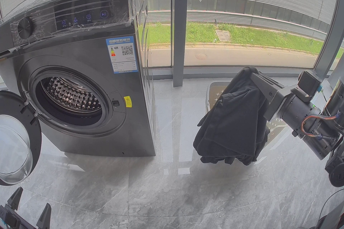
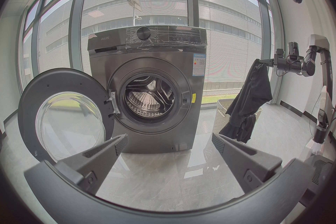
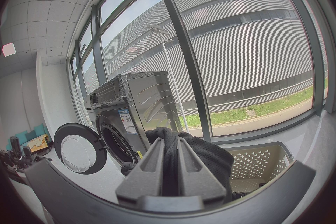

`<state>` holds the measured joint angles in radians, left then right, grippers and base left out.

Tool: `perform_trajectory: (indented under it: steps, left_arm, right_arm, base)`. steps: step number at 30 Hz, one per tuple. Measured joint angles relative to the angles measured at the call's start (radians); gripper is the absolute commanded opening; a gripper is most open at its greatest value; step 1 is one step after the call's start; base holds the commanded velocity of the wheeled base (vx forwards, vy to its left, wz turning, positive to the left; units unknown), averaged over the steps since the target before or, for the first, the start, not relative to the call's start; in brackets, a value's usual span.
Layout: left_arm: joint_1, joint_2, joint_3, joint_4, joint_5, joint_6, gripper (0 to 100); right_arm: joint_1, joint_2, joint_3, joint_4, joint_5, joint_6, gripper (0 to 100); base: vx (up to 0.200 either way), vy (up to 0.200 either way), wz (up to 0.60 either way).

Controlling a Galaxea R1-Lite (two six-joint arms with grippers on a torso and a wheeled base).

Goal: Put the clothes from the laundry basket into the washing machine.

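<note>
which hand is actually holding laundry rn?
The right hand: it is shut on the black garment, hanging above the laundry basket. The left hand is open and empty, low before the washing machine.

Garment [image 1: 233,122] matt mesh cloth; washing machine [image 1: 134,133] satin grey, probably metal; floor [image 1: 179,186] glossy.

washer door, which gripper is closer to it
Left. The left gripper, open, is close to the washer door; the right gripper is far off across the floor, shut on the black garment above the laundry basket.
</note>
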<state>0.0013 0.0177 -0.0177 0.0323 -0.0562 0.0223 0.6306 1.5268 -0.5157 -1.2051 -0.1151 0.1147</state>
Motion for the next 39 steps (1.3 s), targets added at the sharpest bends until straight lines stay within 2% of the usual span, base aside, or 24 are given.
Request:
perform_trajectory:
  steps: [24, 33, 39]
  left_arm:
    - [0.000, 0.000, 0.000, 0.000, -0.002, 0.000, 100]
    - [0.000, 0.000, 0.000, 0.000, -0.002, 0.000, 100]
    - [0.000, 0.000, 0.000, 0.000, -0.002, 0.000, 100]
  right_arm:
    - [0.000, -0.003, 0.001, 0.000, -0.001, 0.002, 0]
    - [0.000, -0.003, 0.010, 0.001, 0.000, 0.002, 0]
    - [0.000, -0.003, 0.015, 0.001, 0.001, 0.002, 0]
  base:
    - [0.000, 0.200, 0.00]
    - [0.000, 0.000, 0.00]
    - [-0.200, 0.000, 0.00]
